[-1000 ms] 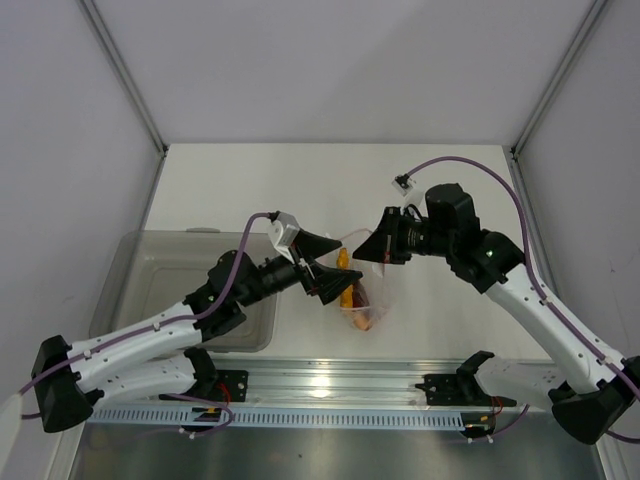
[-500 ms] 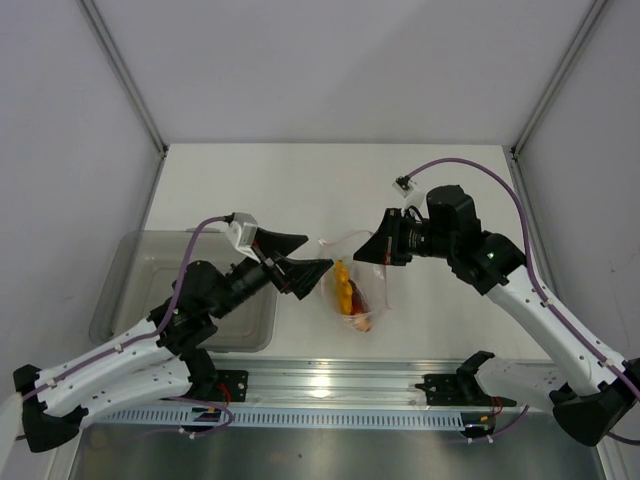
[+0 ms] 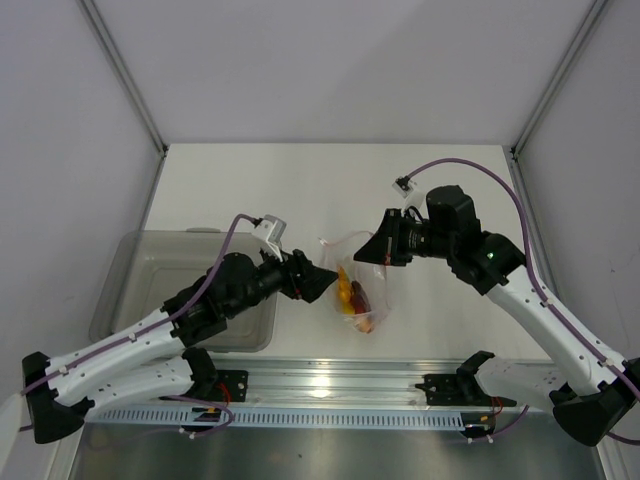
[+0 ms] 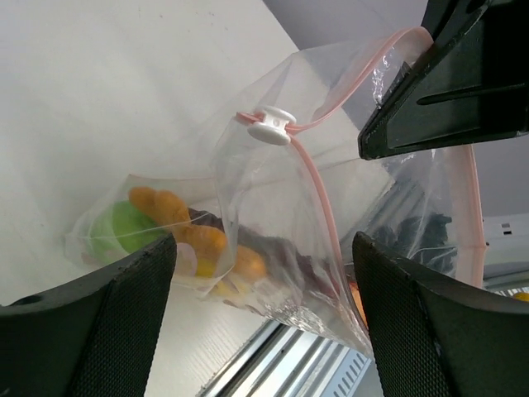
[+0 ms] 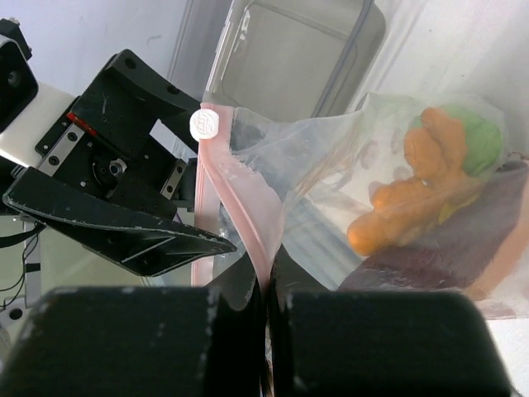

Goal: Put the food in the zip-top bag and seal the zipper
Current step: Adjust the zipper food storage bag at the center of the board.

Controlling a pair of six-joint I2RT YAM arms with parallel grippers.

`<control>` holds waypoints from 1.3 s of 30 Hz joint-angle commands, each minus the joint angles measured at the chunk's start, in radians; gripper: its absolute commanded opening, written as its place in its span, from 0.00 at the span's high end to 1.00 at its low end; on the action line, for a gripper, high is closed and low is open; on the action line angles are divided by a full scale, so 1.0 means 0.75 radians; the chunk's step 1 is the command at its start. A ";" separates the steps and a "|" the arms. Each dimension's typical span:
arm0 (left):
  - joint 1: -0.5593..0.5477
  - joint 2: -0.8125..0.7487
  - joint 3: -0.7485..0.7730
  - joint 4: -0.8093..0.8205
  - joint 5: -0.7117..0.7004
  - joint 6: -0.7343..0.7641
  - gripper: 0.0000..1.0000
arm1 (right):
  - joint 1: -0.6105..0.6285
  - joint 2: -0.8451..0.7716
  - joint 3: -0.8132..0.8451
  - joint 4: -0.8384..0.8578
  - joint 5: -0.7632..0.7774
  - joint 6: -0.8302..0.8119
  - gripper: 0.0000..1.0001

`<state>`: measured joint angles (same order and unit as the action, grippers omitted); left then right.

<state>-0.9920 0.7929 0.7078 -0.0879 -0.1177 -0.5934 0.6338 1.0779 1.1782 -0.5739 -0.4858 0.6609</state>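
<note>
My right jaws are clenched on the pinkish zipper [image 5: 240,217] at the mouth of the zip-top bag [image 3: 358,290], holding that edge up over the counter [image 3: 300,180], about midway across and toward its near side. My left jaws stand released and wide, one on either side of the bag's left flank, touching nothing that I can make out. Between them, the white slider [image 4: 271,126] sits at the end of the strip, and the mouth beyond it looks open. The food [image 4: 202,244] is inside, heaped in the bag's low corner: yellow-orange pieces beside the lime-green fruit [image 4: 116,227], with something dark red under them. The bag's lower end seems to hang clear of the counter. The grey bin [image 3: 140,270] sits at far left, well apart. I judge loading finished and sealing now in hand. The next move calls for my left jaws to close on the slider and draw it along the zipper while my right grip holds firm, so the thin film stays taut and does not bunch.
</note>
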 commanded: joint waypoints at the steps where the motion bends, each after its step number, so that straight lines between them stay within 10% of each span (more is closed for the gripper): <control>1: -0.007 0.029 0.083 -0.030 0.038 -0.052 0.14 | 0.016 -0.036 0.006 0.013 0.016 -0.016 0.99; 15: -0.001 0.151 0.128 -0.050 0.173 -0.043 0.58 | 0.112 -0.030 -0.016 -0.030 0.112 -0.057 0.97; 23: 0.071 0.156 0.195 -0.120 0.224 0.030 0.98 | 0.135 -0.065 -0.006 -0.118 0.110 -0.161 0.64; 39: 0.347 0.156 0.212 -0.040 0.880 0.235 0.99 | 0.135 -0.044 0.057 -0.196 0.112 -0.351 0.57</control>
<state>-0.7609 0.9043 0.8093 -0.1799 0.3504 -0.4850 0.7303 1.0180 1.1763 -0.7044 -0.4374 0.4564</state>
